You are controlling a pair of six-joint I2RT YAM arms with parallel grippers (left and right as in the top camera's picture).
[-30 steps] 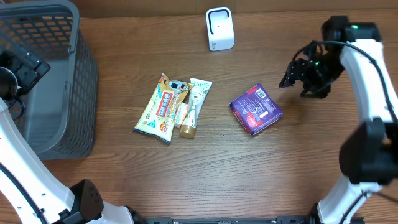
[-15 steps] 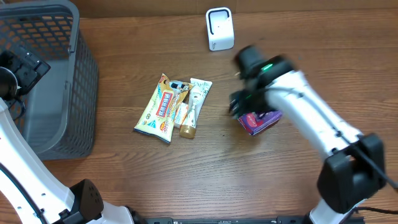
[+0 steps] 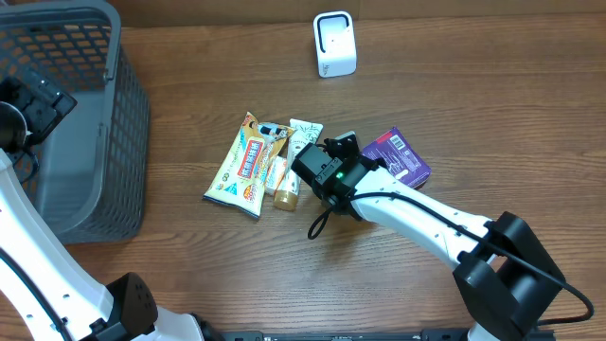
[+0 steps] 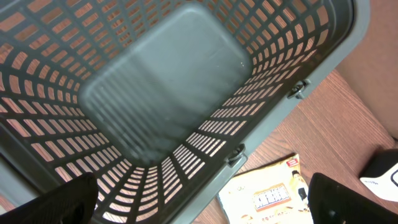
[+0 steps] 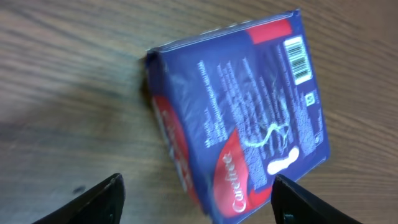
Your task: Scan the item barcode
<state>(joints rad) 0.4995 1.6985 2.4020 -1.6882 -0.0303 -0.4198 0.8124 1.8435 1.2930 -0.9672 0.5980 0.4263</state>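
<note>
The item, a purple-blue box, lies flat on the wooden table right of centre. Its white barcode faces up near one corner. My right gripper hovers over the box's left side. In the right wrist view it is open, and the box lies below with its near corner between the two dark fingers, not gripped. The white scanner stands at the back of the table. My left gripper is open above the grey basket, holding nothing.
A yellow snack packet, a white tube and a small bottle lie together left of my right gripper. The grey mesh basket fills the far left. The scanner's edge shows in the left wrist view.
My right arm has swept from the far right across the table to the centre and now hangs low over the box's left side. The left arm and all items are unmoved.
</note>
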